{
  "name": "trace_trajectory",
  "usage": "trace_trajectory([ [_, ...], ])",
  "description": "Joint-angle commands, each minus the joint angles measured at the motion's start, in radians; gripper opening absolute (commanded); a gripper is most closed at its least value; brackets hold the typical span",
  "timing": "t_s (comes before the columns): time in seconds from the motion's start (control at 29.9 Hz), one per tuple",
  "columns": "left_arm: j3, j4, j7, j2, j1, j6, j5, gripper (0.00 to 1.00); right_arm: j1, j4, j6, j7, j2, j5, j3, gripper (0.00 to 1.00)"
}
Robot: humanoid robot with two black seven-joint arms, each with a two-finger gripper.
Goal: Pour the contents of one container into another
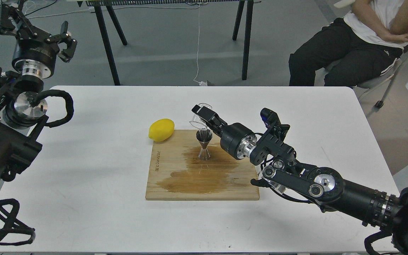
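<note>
A steel hourglass jigger (203, 144) stands upright near the back middle of a wooden cutting board (175, 184). My right gripper (203, 116) is shut on a small clear glass cup (197, 118), holding it tilted just above and slightly left of the jigger's mouth. A dark wet stain spreads over the board around and in front of the jigger. My left gripper (34, 26) is raised beyond the table's far left corner, its fingers spread open and empty.
A yellow lemon (161, 129) lies on the white table (83, 198) touching the board's back left corner. A seated person (360, 39) and black trestle legs (108, 42) are behind the table. My right arm reaches across the table's right half.
</note>
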Motion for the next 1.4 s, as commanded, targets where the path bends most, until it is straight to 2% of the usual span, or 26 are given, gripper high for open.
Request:
trace_trajectory([
  [0.0, 0.0, 0.0, 0.0, 0.0, 0.0, 0.001, 0.0, 1.0, -0.004, -0.003, 0.0, 0.028, -0.011, -0.084, -0.007, 0.39],
  [0.2, 0.0, 0.0, 0.0, 0.0, -0.002, 0.004, 0.0, 1.0, -0.006, -0.022, -0.026, 0.094, -0.036, -0.211, -0.044, 0.39],
  [0.37, 0.0, 0.0, 0.0, 0.003, -0.002, 0.004, 0.0, 1.0, -0.011, -0.014, -0.037, 0.093, -0.069, -0.201, -0.012, 0.39],
  [0.43, 0.0, 0.0, 0.0, 0.003, -0.002, 0.006, 0.0, 1.0, -0.018, 0.013, -0.028, 0.079, -0.091, -0.125, 0.046, 0.39],
  [0.57, 0.001, 0.0, 0.0, 0.002, -0.002, 0.006, 0.0, 1.0, -0.041, 0.133, -0.013, -0.016, -0.166, 0.258, 0.165, 0.39],
  [0.63, 0.0, 0.0, 0.0, 0.0, 0.0, 0.008, -0.002, 1.0, -0.043, 0.17, -0.007, -0.045, -0.229, 0.418, 0.224, 0.39],
  [0.83, 0.0, 0.0, 0.002, -0.009, 0.0, 0.009, -0.002, 1.0, -0.107, 0.173, 0.041, -0.066, -0.335, 0.874, 0.402, 0.39],
  [0.94, 0.0, 0.0, 0.0, -0.013, 0.0, 0.011, -0.002, 1.0, -0.167, 0.146, 0.099, -0.117, -0.372, 1.11, 0.497, 0.4],
  [1.0, 0.0, 0.0, 0.0, -0.015, 0.0, 0.011, -0.002, 1.0, -0.219, 0.109, 0.147, -0.142, -0.373, 1.244, 0.566, 0.4],
  [1.14, 0.0, 0.0, 0.0, -0.017, 0.0, 0.011, -0.002, 1.0, -0.302, 0.025, 0.213, -0.159, -0.352, 1.408, 0.645, 0.41],
  [1.37, 0.003, -0.002, 0.0, -0.023, 0.0, 0.017, -0.002, 1.0, -0.414, -0.16, 0.329, -0.16, -0.176, 1.539, 0.748, 0.41],
])
